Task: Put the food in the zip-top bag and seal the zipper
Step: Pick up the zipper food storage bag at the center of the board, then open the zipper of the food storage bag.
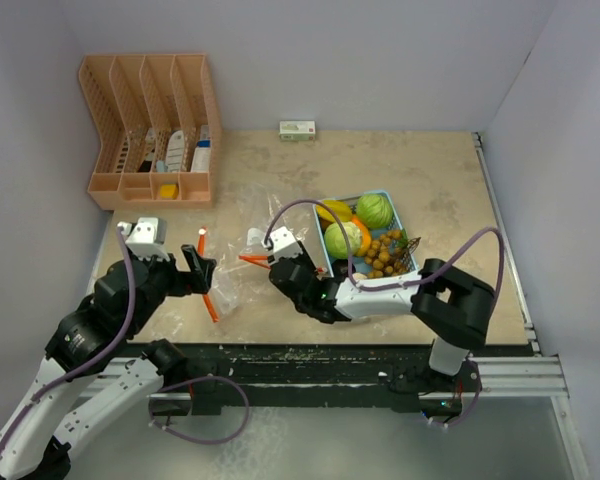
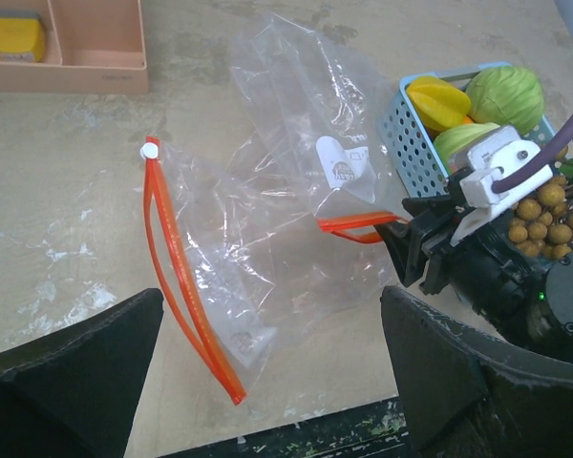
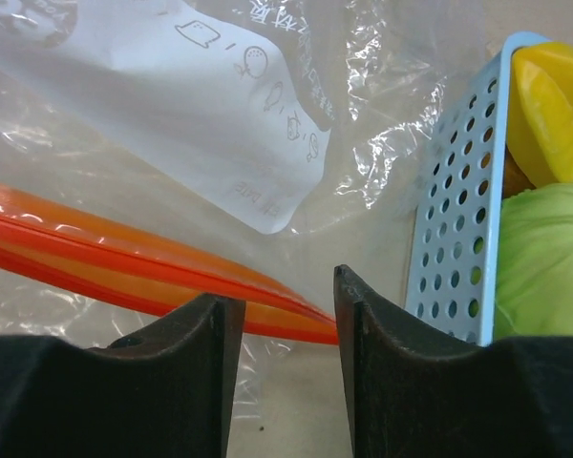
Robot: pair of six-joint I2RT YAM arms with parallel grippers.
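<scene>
The food [image 1: 365,235] lay in the tray [image 3: 449,239] beside the bag [image 1: 235,250] on the counter [image 1: 420,160]. The bag film was judged limp and slippery, so the stiffer zipper [image 3: 124,253] was the hold point. The right pincer [image 3: 282,286] stood half-open astride the zipper end, unclamped. The left pincer [image 2: 272,301] gaped wide. The tray wall crowded the right pincer.

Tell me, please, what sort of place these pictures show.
Probably a robot test booth, not a kitchen: plain white walls box in a small tabletop, the blue tray holds toy food, and a desk organizer stands at the back.
</scene>
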